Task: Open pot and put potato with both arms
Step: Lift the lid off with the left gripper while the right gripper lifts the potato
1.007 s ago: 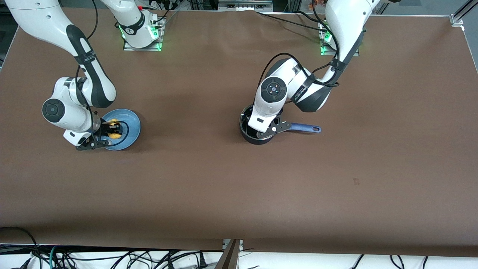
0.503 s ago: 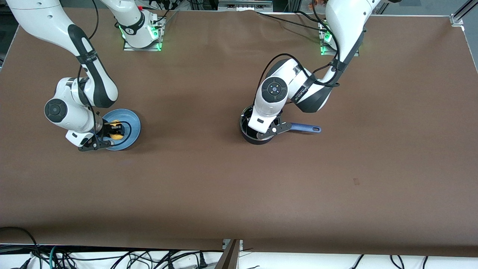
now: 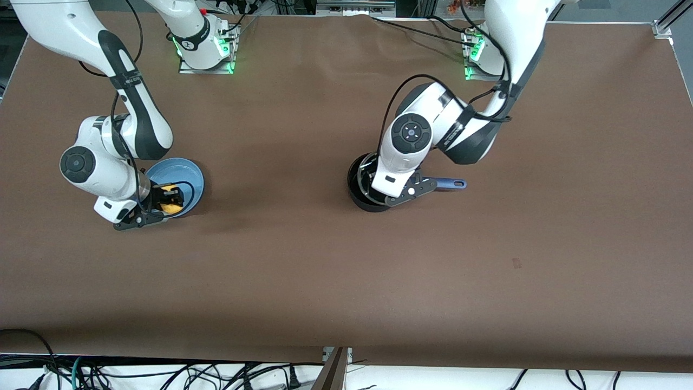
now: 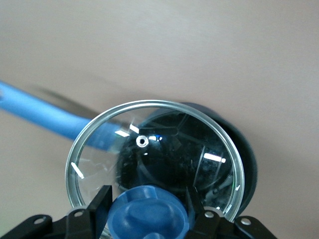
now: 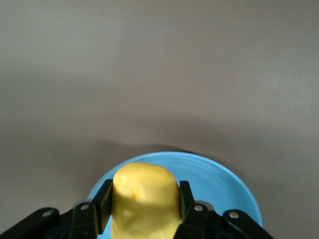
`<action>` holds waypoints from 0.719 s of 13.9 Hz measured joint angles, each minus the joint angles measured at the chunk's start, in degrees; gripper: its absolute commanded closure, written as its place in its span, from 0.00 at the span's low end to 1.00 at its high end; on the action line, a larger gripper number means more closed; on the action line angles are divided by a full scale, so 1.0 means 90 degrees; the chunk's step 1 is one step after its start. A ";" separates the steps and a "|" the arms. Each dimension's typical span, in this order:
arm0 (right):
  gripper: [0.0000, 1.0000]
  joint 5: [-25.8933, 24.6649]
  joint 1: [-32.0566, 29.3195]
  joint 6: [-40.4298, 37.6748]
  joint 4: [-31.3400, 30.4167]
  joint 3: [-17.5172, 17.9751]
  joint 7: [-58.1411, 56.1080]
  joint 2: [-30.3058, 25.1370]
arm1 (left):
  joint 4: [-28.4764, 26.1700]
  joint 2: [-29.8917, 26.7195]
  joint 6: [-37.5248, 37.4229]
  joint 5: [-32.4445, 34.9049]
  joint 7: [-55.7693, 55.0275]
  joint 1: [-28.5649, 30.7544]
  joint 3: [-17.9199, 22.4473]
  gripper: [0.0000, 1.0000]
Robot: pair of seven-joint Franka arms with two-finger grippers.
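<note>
Lifted: potato (image 5: 144, 199) in right claw (image 5: 143, 204); lid (image 4: 154, 159) in left claw (image 4: 148, 211), probably off pot (image 3: 364, 197).

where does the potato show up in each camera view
Front view: potato in the right gripper, over the plate.
Right wrist view: potato between the fingers, low centre.
Left wrist view: not in it.
Shared landmark: the blue plate, under the potato in both.

Open surface (image 3: 335, 260) between plate (image 3: 190, 174) and pot (image 3: 360, 199); lid (image 4: 149, 149) over pot mouth, seemingly partly blocking.
</note>
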 measured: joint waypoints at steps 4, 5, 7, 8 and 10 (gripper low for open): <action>0.65 0.0026 0.0018 -0.1079 0.1005 0.0783 0.1221 -0.0025 | 0.0767 -0.0233 -0.1041 0.0000 0.0155 0.0198 0.0007 0.48; 0.65 0.0028 0.0053 -0.1147 0.1132 0.1052 0.1740 -0.0024 | 0.0828 -0.0303 -0.1106 0.0000 0.0299 0.0343 0.0008 0.47; 0.65 0.0028 0.0352 -0.1161 0.1309 0.1357 0.2794 0.0004 | 0.0842 -0.0474 -0.1282 0.0000 0.0786 0.0712 0.0012 0.46; 0.65 0.0029 0.0617 -0.1161 0.1425 0.1396 0.3271 0.0051 | 0.0841 -0.0559 -0.1393 0.0000 0.1101 0.0930 0.0018 0.46; 0.66 0.0030 0.1191 -0.1160 0.1742 0.1414 0.4292 0.0227 | 0.0795 -0.0717 -0.1513 0.0001 0.1733 0.1392 0.0032 0.46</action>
